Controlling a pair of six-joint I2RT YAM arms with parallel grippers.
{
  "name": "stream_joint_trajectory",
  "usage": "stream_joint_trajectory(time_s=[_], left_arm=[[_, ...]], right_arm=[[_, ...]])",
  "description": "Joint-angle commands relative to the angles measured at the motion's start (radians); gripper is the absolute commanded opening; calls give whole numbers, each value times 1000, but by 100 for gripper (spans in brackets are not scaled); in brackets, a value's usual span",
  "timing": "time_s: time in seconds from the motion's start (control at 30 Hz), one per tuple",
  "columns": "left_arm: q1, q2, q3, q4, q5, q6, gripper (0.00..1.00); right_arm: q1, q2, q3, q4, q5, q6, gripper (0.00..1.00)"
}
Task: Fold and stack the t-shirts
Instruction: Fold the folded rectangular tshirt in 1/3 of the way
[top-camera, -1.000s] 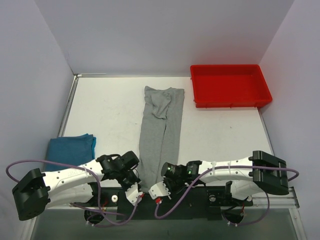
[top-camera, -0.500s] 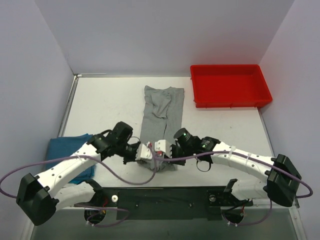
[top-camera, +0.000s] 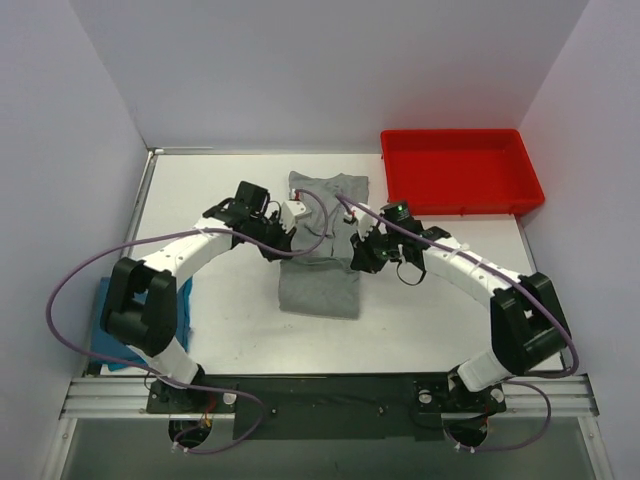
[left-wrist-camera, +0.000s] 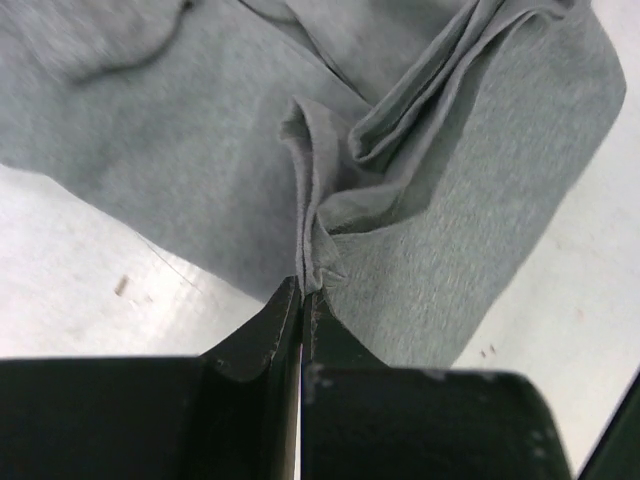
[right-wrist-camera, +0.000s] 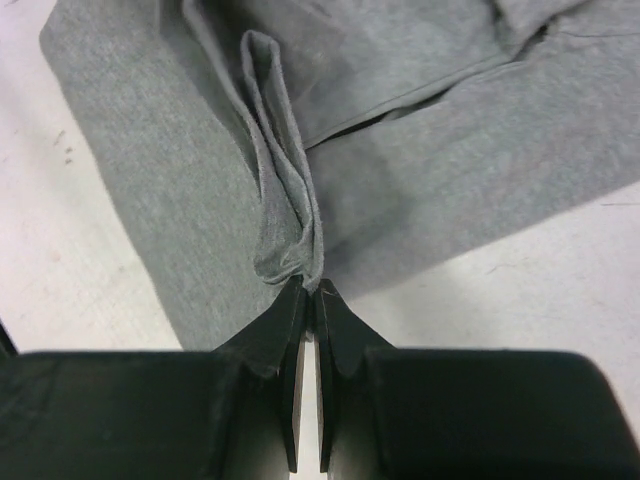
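Grey t-shirt (top-camera: 320, 275): soft heather-grey knit with a matte, faintly flecked surface. It lies at the middle of the table (top-camera: 210, 200), reaching toward the far edge. The cloth is doubled into a rough rectangle with a rounded fold line along its near side. Loose creases and a sleeve hem show in the upper layer at the far end.

Left gripper (left-wrist-camera: 303, 290): black, wedge-shaped fingers clenched together on a thin raised ridge of the grey t-shirt at its left border. The pinched cloth stands up in narrow pleats directly above the tips.

Right gripper (right-wrist-camera: 308, 290): fingers of the same shape, likewise clamped tight on a narrow upright fold of the grey t-shirt at its right border. The fold runs away from the tips as a slim, flattened loop.

Both grippers sit over the far half of the garment, one on each side.

Teal t-shirt (top-camera: 184, 298): smooth blue-green cloth in a flat bundle at the table's left edge, toward the near-left corner. It is partly hidden by the left arm and lies well apart from the grey one.

Red tray (top-camera: 460, 136): rigid glossy plastic, rectangular with raised walls, at the far-right corner of the table.

Table surface: white, hard, lightly scuffed.
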Motion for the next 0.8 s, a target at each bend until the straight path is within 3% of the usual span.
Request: stream_joint_trajectory(time_s=[0.0,0.43,0.77], left_arm=[[0,72,110,134,-26,-35,0],[26,292,278,128,-85,6,0],[31,359,315,137,-94,32,0]], right_arm=[[-66,97,106,41,-52,40,0],[-134,339,321,-3,-93,81,0],[-157,416,396,-118,17,169,0]])
